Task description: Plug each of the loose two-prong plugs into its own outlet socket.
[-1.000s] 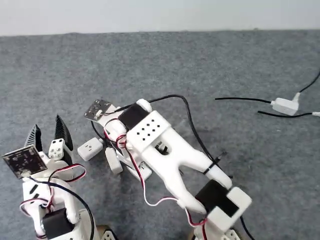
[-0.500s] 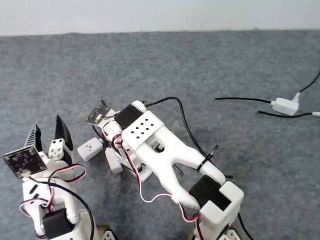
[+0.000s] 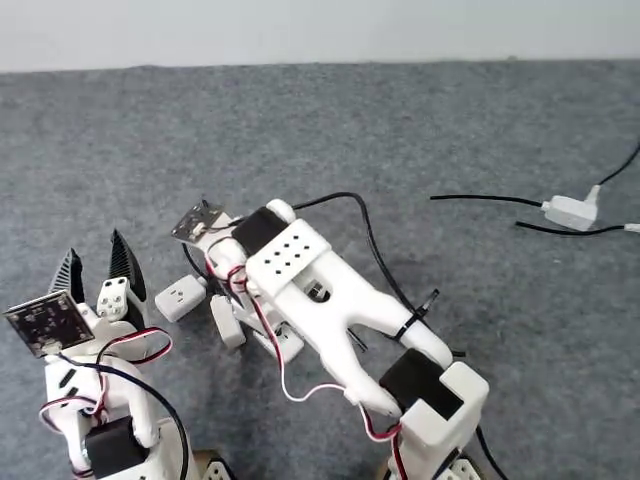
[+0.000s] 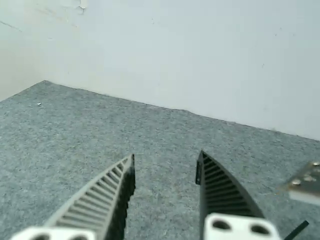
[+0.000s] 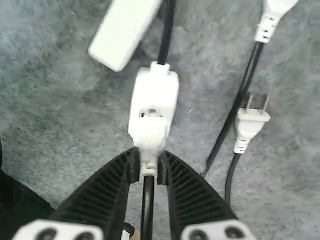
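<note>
Left gripper [image 4: 166,157]: released, fingers about half open, nothing between them; bare carpet [image 4: 75,125] lies ahead of it.
Second socket [image 3: 180,297]: white block between the two grippers, just beside the left one; no plug is seen in it.
Right gripper [image 5: 148,152]: clenched on a white plug [image 5: 149,136] at its cord end.
First socket [image 5: 153,95]: straight ahead of the right fingertips, touching the plug's nose; full seating cannot be confirmed.
Step in hand: judged as pressing home. The push is best directed along the socket's long axis and the grip held until the faces meet, since the unfixed socket may slide on the carpet.
Loose plug [image 5: 251,124]: prongs bare, lying to one side of the right gripper, apart from it.
Far plug [image 3: 570,212]: well apart from both grippers.
</note>
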Robot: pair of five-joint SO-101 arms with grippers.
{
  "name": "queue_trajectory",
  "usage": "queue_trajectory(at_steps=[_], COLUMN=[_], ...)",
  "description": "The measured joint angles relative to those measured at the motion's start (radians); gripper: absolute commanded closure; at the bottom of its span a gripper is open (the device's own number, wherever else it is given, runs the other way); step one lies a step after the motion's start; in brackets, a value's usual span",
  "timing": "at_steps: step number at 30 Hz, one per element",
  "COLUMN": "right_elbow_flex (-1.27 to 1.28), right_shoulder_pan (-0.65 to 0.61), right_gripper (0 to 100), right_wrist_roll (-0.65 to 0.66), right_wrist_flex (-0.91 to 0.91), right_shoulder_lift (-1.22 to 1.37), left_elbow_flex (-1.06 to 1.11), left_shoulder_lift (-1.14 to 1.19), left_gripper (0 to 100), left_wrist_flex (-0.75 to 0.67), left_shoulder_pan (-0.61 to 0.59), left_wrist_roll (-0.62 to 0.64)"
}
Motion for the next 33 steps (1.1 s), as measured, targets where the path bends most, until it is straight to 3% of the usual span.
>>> queue_trajectory(at_steps=[33], right_elbow_flex=[0.017], right_shoulder_pan=[0.003], right_gripper=[99.1], right_wrist_roll=[0.000], right_wrist_flex=[0.011], right_shoulder_lift=[0.000], left_elbow_flex=[0.000], left_shoulder_lift=[0.000], left_gripper=[80], left_wrist_flex=[-0.002], left_shoulder_pan=[0.000], left_wrist_roll=[0.000])
